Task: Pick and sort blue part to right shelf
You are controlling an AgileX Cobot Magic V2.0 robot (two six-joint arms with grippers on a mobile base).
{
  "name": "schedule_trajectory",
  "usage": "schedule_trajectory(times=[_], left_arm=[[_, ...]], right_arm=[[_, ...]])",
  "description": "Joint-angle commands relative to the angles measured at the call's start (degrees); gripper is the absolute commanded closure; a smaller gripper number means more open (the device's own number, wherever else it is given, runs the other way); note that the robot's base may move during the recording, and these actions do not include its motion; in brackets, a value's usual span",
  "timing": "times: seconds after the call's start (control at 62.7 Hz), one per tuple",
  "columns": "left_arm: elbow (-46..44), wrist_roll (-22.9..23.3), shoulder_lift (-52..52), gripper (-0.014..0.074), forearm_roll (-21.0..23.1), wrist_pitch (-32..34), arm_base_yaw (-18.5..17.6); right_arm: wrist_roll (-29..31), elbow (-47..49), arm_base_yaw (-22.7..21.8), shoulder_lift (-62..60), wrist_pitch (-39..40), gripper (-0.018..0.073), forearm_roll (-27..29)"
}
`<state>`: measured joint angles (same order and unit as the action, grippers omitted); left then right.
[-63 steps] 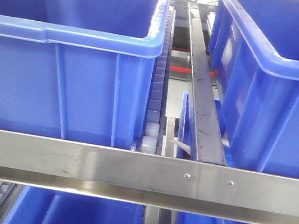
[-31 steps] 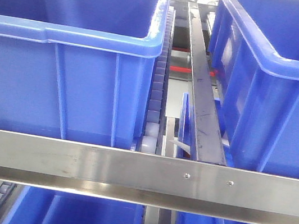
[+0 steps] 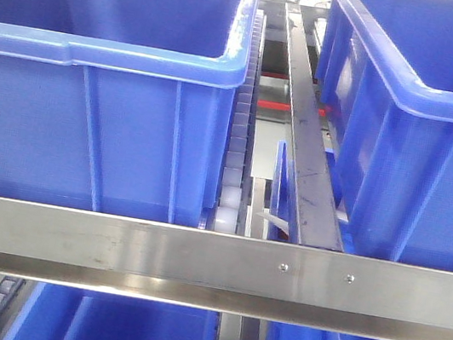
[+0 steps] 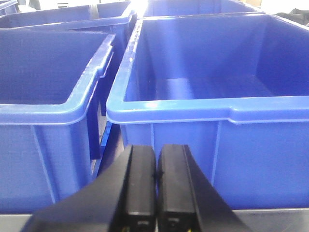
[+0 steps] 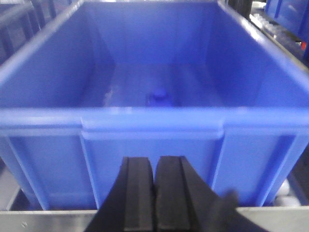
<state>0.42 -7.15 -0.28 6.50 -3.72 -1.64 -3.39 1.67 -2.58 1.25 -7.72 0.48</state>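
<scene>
1. The blue part (image 5: 158, 96) lies on the floor of a large open-topped blue bin (image 5: 38, 121), near the middle and seen just over the bin's front rim; the right wrist view shows it only as a small blurred lump.
2. That bin's front rim runs just above the right gripper (image 5: 154, 193), whose black fingers are pressed together with nothing between them.
3. The bin's side walls rise clear on both sides of the part, and the floor around it looks bare.
4. The left gripper (image 4: 155, 191) is likewise closed and holds nothing; it sits below the front rim of another blue bin (image 4: 270, 145).
5. Beside that bin, to its left, stands a neighbouring bin (image 4: 43, 145), with a narrow dark gap between their walls.
6. In the front view, the right shelf's flat steel front rail (image 3: 111, 242) crosses below two bins, and a pale roller track (image 3: 236, 150) and a steel divider (image 3: 302, 130) fill the gap between them.
</scene>
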Motion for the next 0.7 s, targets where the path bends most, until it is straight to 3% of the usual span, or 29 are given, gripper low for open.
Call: schedule_trajectory(times=[0.0,0.175,0.686], left_arm=[[1.3,0.5,-1.2,0.0472,0.5,5.1,0.1],[1.3,0.5,-1.2,0.0472,0.5,5.1,0.1],[1.3,0.5,-1.2,0.0472,0.5,5.1,0.1]], right_arm=[[0.2,-2.4,-0.3,-1.3,10.5,0.0528,0.4],[0.3,-2.2,-0.4,-3.1,6.4,0.0528,0.3],[0.3,-2.2,-0.4,-3.1,6.1,0.0528,0.3]])
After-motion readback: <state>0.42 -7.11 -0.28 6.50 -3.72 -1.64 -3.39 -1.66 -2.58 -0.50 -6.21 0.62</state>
